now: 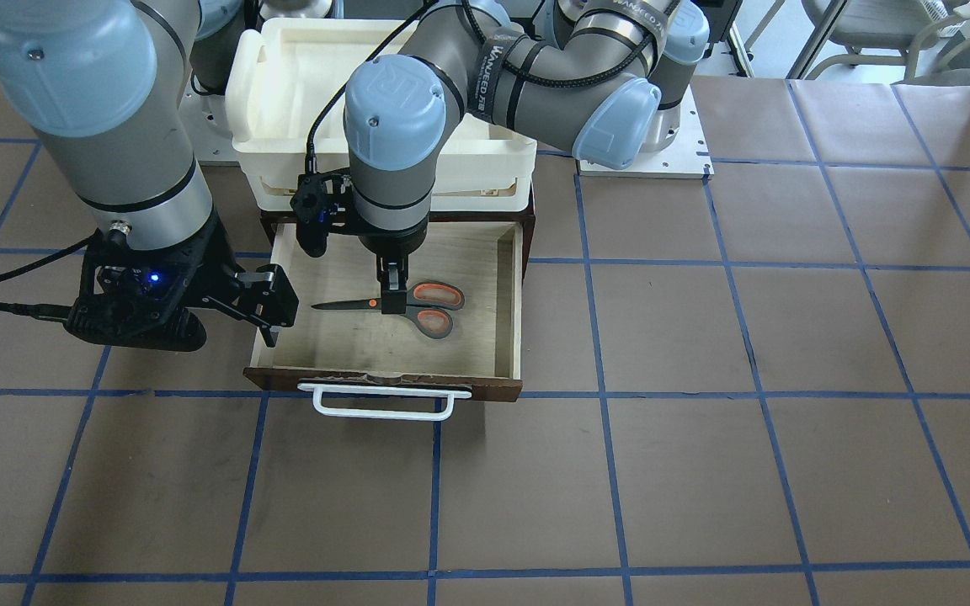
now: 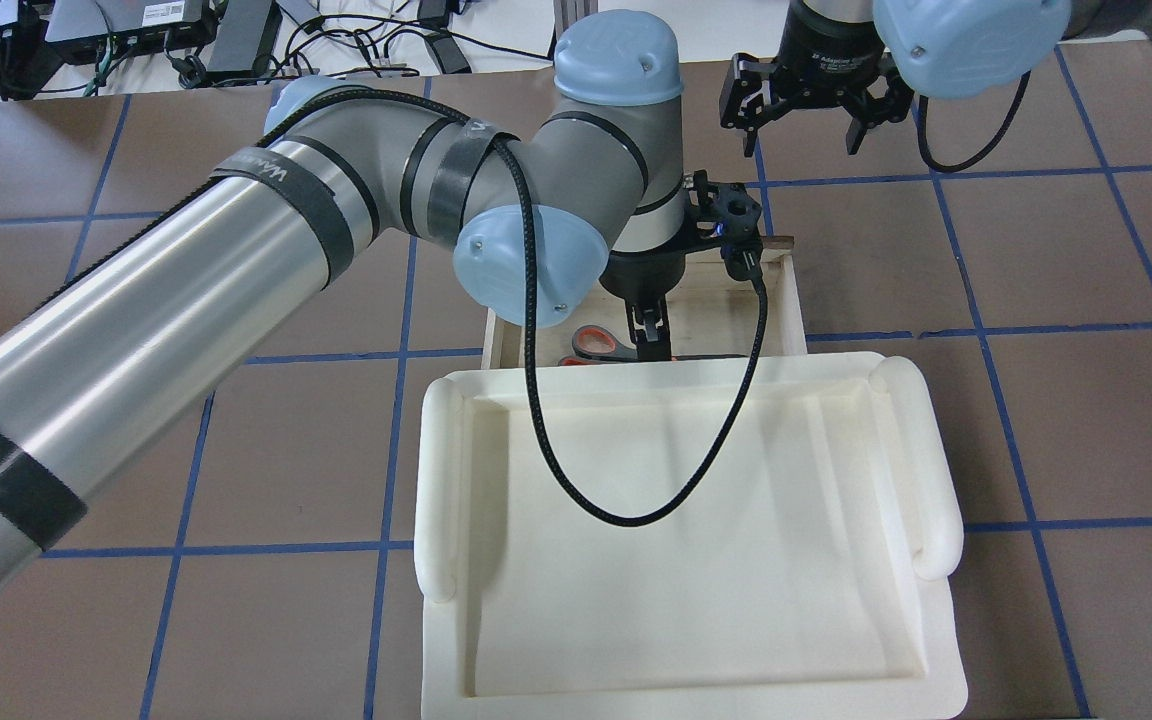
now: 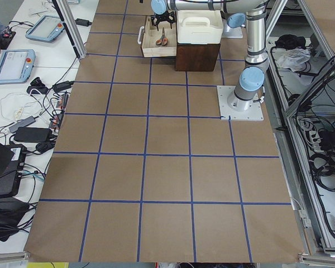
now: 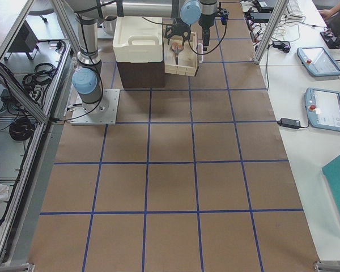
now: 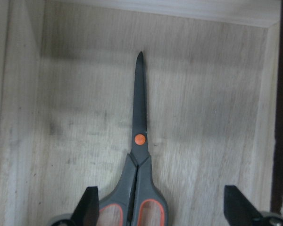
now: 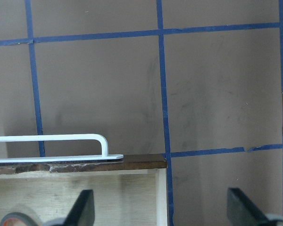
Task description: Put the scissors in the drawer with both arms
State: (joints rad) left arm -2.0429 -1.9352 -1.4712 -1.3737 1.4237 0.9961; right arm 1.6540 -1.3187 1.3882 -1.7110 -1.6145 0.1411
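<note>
From where I stand, the left arm (image 2: 186,300) reaches across the cream-white tray (image 2: 896,620) and down into the open drawer (image 1: 510,320). The right arm (image 1: 114,126) hangs just outside the drawer's side wall on the robot's right.

The scissors (image 5: 140,141) lie flat on the pale floor of the drawer. Their long axis runs parallel to the front panel, with the blades pointing toward the right arm's side. The left gripper (image 1: 392,296) sits right over the handles, its fingers (image 5: 89,209) spread wide on either side and not touching them, so it is holding nothing. The right gripper (image 1: 273,313) is also wide open and empty.

I'd say the scissors are home and the drawer now needs shutting. The white bar handle (image 6: 52,138) faces away from the robot. The right gripper is beside that front corner and is the nearer tool. The push must run back toward the robot, across the scissors' length, once the left fingers lift clear.
</note>
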